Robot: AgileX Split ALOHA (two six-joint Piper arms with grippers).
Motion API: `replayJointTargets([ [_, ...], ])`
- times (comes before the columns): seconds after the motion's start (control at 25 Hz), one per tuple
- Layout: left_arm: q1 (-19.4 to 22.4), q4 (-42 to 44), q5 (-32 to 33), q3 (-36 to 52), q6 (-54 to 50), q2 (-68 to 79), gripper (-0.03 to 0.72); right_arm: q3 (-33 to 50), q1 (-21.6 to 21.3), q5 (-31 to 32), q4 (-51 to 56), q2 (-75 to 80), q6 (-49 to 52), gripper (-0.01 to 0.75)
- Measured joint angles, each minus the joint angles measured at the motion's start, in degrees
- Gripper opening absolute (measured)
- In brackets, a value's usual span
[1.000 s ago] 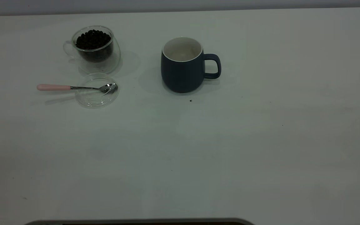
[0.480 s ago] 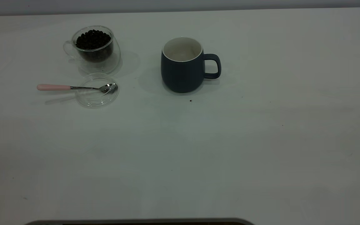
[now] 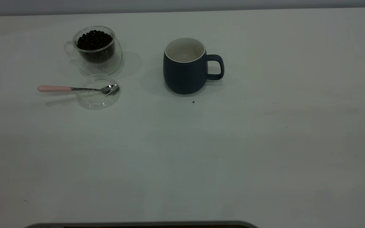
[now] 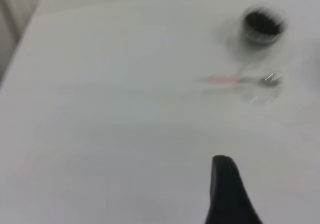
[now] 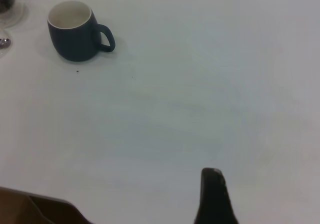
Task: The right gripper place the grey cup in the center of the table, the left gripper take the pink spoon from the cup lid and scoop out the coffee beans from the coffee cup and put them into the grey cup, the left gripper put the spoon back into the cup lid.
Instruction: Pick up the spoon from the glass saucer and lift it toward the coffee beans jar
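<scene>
The grey cup (image 3: 185, 66) stands upright on the counter (image 3: 265, 142), handle away from the coffee cup (image 3: 95, 48) of beans. In front of that glass cup lies the cup lid (image 3: 98, 92), holding the pink spoon (image 3: 74, 89). Neither the left tool (image 4: 227, 191) nor the right tool (image 5: 214, 196) holds anything; each shows one finger, so I cannot tell their opening.

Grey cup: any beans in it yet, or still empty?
Empty. The grey cup stands upright, and its white inside shows bare, with no dark beans. The beans all sit in the glass cup.
</scene>
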Motion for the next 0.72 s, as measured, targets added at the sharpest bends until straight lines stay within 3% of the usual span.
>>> replayJointTargets([
  [0.28, 0.0, -1.77, -12.32, -6.3, -5.58, 27.12, 0.469, 0.0, 0.0, 0.04, 0.0, 0.0, 0.0, 0.551],
  [0.48, 0.18, 4.82, -15.55, -16.21, -9.15, 47.91, 0.468, 0.0, 0.0, 0.04, 0.0, 0.0, 0.0, 0.551],
  [0.72, 7.97, 12.04, -17.06, -24.49, -14.99, 65.81, 0.468, 0.0, 0.0, 0.04, 0.0, 0.0, 0.0, 0.551],
])
